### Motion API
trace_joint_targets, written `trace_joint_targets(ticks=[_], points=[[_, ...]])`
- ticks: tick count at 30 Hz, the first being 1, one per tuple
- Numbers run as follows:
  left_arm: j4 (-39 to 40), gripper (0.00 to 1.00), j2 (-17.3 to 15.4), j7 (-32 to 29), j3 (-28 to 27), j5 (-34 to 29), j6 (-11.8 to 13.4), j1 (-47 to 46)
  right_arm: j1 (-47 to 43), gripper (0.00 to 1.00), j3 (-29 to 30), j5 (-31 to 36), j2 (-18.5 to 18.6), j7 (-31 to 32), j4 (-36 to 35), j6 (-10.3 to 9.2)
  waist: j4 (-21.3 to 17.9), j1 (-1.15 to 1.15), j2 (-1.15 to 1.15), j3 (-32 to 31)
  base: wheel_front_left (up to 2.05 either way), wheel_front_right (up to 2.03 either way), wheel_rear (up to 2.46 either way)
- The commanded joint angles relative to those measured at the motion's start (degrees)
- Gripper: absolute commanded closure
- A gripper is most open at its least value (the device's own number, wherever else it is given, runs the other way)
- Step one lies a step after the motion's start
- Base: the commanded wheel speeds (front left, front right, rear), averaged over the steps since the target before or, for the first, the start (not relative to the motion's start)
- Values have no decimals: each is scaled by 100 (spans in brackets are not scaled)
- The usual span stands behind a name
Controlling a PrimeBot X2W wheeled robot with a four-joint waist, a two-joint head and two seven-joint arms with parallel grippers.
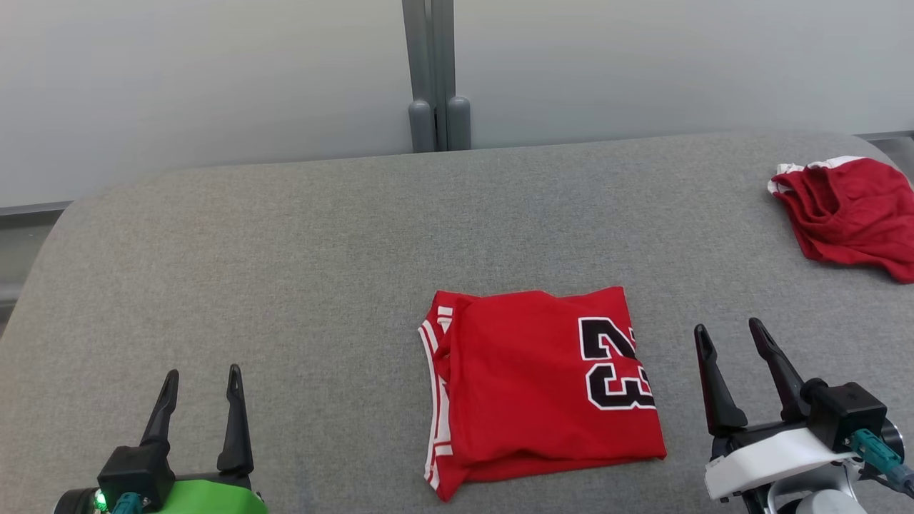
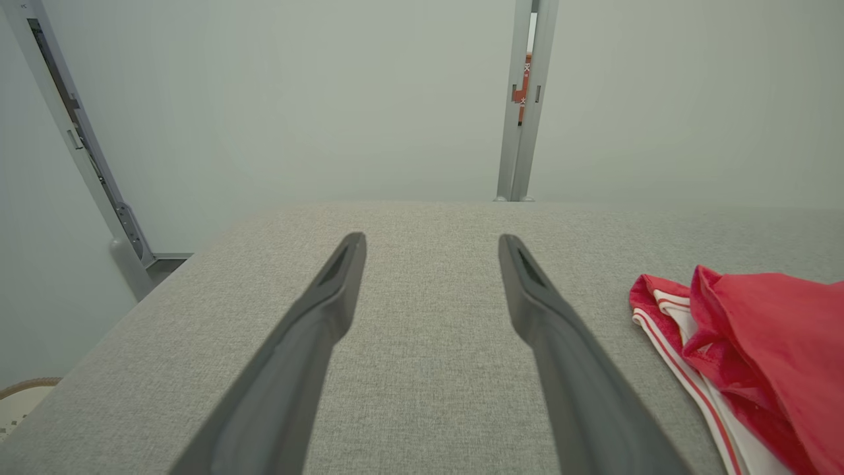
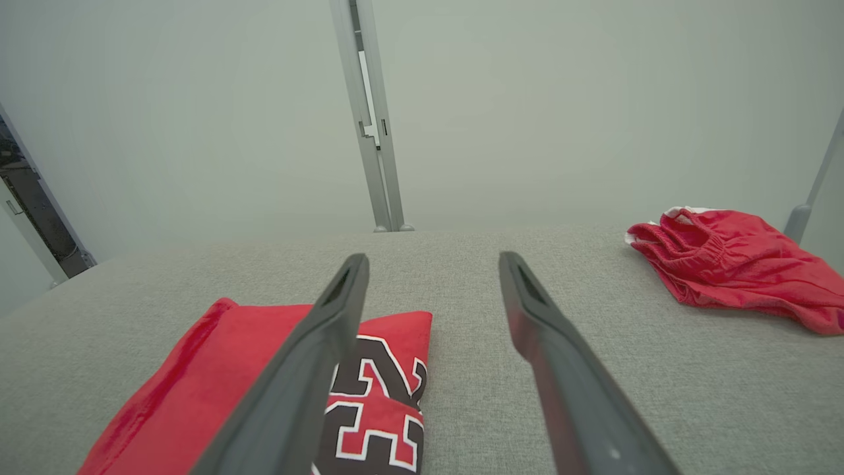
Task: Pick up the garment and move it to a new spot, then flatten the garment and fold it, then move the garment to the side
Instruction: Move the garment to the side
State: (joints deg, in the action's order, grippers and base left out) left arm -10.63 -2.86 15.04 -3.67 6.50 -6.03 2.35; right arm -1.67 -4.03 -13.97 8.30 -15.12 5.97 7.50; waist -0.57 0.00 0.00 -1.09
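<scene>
Grey woven cloth covers the padded surface, rounded at its far corners. Near me the left claw stands released, its tapering dark fingers parted over bare weave. The right claw is spread too and holds nothing, just beside the folded red jersey, a smooth rectangle with white-striped trim and a black 23. Well apart at far right lies a crumpled red garment. Behind stand pale matte wall panels.

Grey tabletop, pale wall panels.
I see the fabric-covered tabletop rounding off at its far corners, the frosted wall panels meeting behind it at a grey metal post, under soft, even light.
</scene>
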Motion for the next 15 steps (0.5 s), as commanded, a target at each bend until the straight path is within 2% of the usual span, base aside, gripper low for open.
trace_joint_targets(ticks=[1, 15], points=[[-14, 0, -15, 13, -44, 32, -18, -8, -47, 0, 30, 18, -5, -1, 2, -4, 1, 0, 0, -4, 0, 0, 0], [6, 0, -62, 13, -55, 70, -95, 60, -56, 0, 77, 44, -29, -1, 68, -4, -1, 0, 0, -35, 0, 0, 0]])
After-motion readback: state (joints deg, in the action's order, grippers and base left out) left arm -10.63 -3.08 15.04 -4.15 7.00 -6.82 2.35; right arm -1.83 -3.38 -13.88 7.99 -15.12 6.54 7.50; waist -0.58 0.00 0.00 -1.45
